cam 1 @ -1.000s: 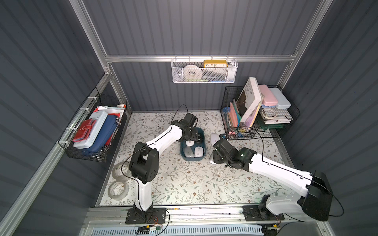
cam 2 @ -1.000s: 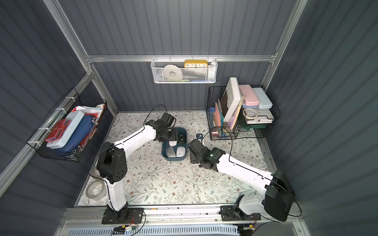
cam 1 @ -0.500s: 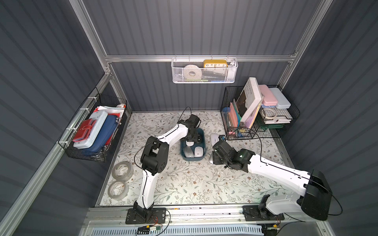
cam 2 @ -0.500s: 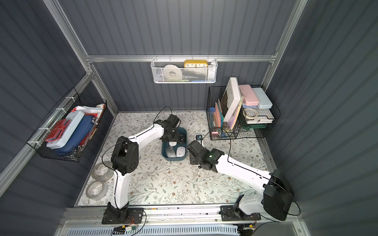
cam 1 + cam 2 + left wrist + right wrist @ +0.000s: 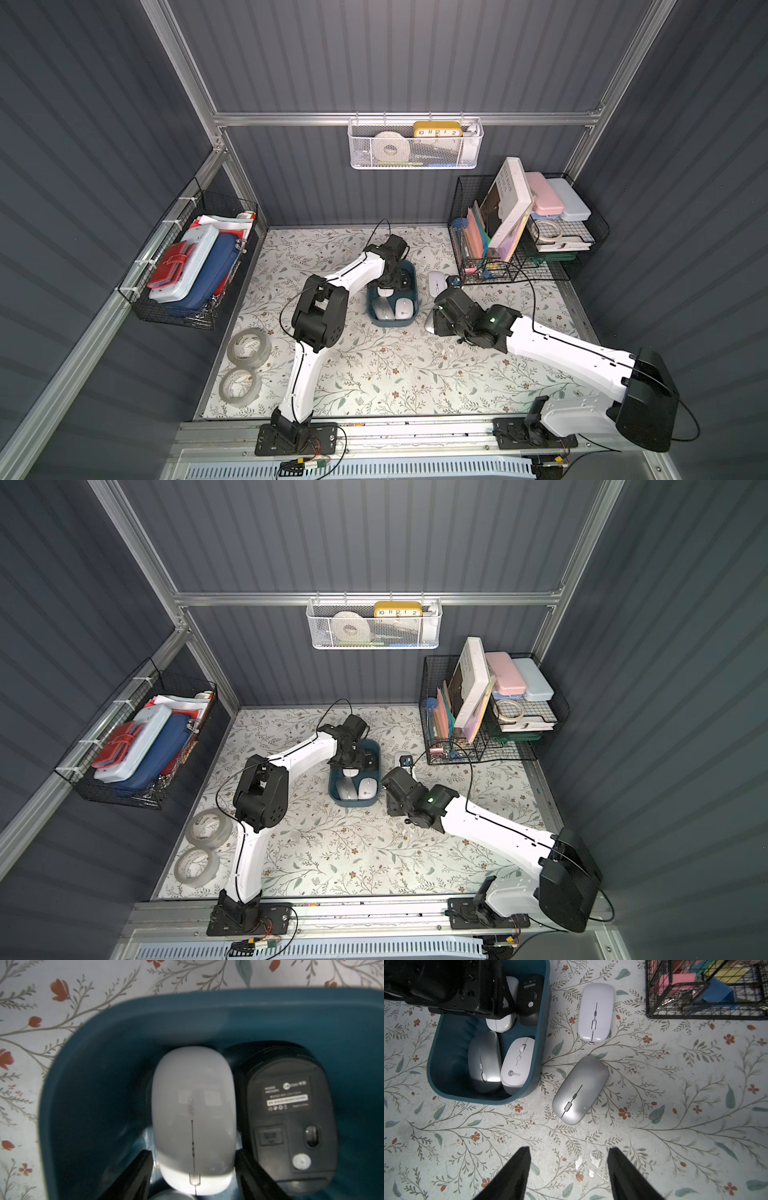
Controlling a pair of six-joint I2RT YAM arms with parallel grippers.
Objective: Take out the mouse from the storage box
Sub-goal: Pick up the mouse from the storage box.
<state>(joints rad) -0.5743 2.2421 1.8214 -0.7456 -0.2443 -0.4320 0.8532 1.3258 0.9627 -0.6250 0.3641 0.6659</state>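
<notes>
The teal storage box (image 5: 390,323) (image 5: 353,803) sits mid-mat and holds several mice. My left gripper (image 5: 192,1150) (image 5: 390,284) reaches down into its far end. Its black fingers (image 5: 143,1167) straddle a white mouse (image 5: 193,1105); one pad touches it and a thin gap shows at the other. A black mouse (image 5: 291,1118) lies upside down beside it. A silver mouse (image 5: 484,1061) and a white mouse (image 5: 517,1064) fill the near end. My right gripper (image 5: 569,1148) (image 5: 442,320) hovers open and empty over the mat, right of the box.
Two mice lie on the mat outside the box, one white (image 5: 596,1012) and one silver (image 5: 579,1091). A black wire rack (image 5: 519,249) stands at the back right. A wire basket (image 5: 187,266) hangs left, a white mesh basket (image 5: 415,143) behind. Two tape rolls (image 5: 249,347) lie front left.
My left gripper has moved in over the far end of the box and its jaws have narrowed round the white mouse. The right arm has hardly moved.
</notes>
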